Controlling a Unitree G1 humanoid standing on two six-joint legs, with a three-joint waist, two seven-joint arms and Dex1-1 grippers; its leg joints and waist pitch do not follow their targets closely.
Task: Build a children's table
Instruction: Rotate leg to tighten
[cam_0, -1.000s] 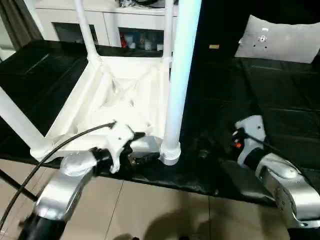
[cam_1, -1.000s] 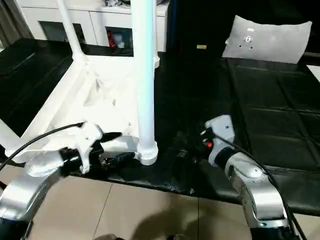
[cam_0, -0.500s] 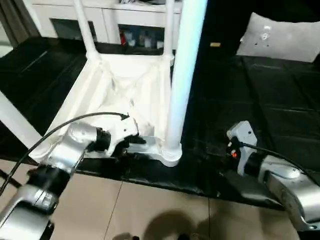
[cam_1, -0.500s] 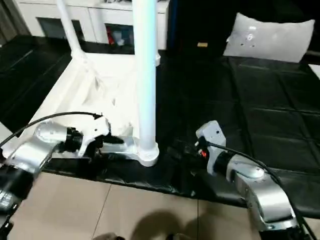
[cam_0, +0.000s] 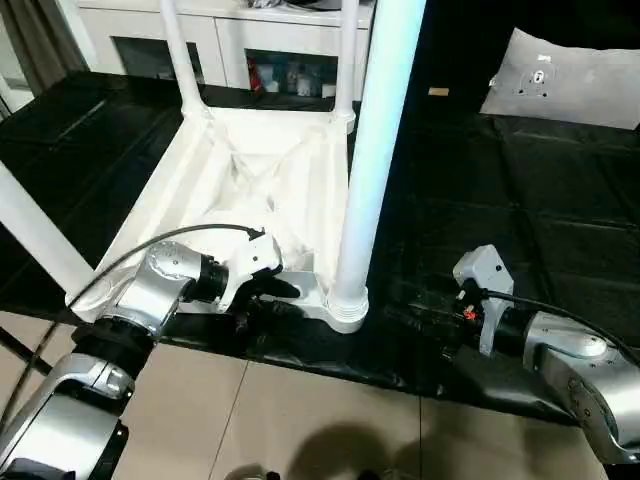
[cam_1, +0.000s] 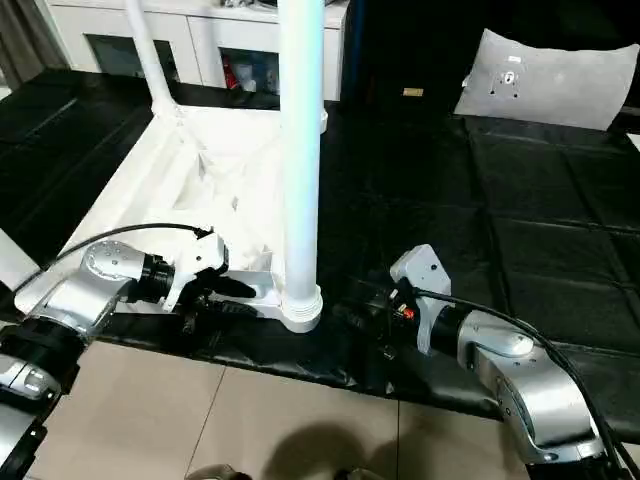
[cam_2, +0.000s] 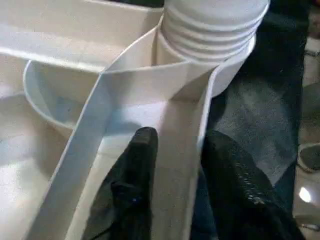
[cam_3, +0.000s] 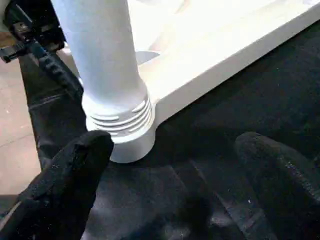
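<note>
On the black mat (cam_0: 520, 200), table (cam_0: 250, 170) upside down, legs (cam_0: 380, 150) upright.

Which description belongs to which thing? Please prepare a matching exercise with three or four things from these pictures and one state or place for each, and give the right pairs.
Things:
1. left gripper
2. right gripper
3. near leg
4. flat board

States or places:
A. stands upright in a corner socket of the table top
B. lies at the far right on the black surface
C. fingers on both sides of the table's edge wall
D. open, beside the leg's ribbed base, holding nothing

Pairs: 1-C, 2-D, 3-A, 4-B
</note>
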